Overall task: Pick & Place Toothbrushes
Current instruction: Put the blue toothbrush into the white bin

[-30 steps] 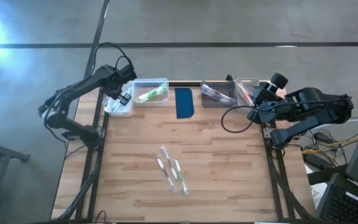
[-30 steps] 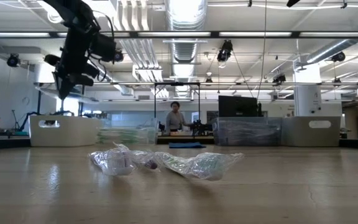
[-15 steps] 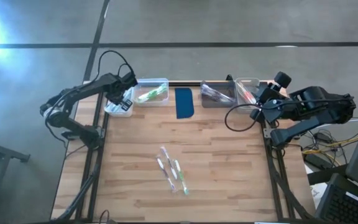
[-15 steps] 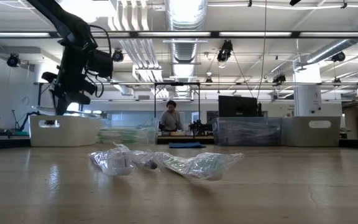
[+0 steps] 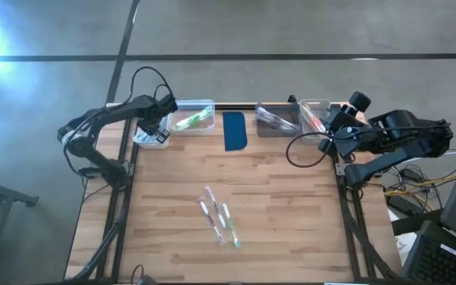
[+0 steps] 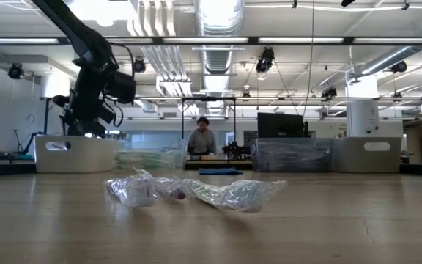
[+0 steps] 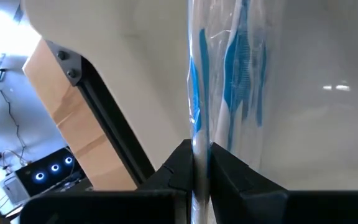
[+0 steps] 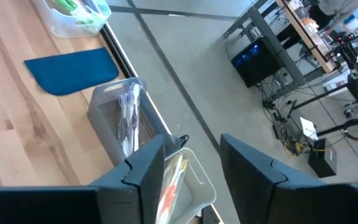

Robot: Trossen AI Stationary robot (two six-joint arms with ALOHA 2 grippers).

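Blue-striped and sealed in clear wrap, the toothbrush (image 7: 197,112) I hold runs straight out from the left gripper (image 7: 197,163), whose fingers are pinched narrow on its near end. Its long axis points down into the white bin (image 5: 150,136) at the table's far left corner, so the drop depends on lowering it lengthwise between the bin walls.

From overhead, the left gripper (image 5: 161,112) hangs just above that bin. Three more wrapped toothbrushes (image 5: 219,215) lie in a loose fan mid-table, well apart from both arms and roughly between them; I judge neither arm clearly nearer.

My right gripper (image 8: 191,163) waits with fingers apart and empty over the far right bin (image 5: 315,115), where a red-orange brush (image 8: 170,186) already rests. The green ones sit in the clear bin (image 5: 194,119) beside the blue pad (image 5: 234,131).
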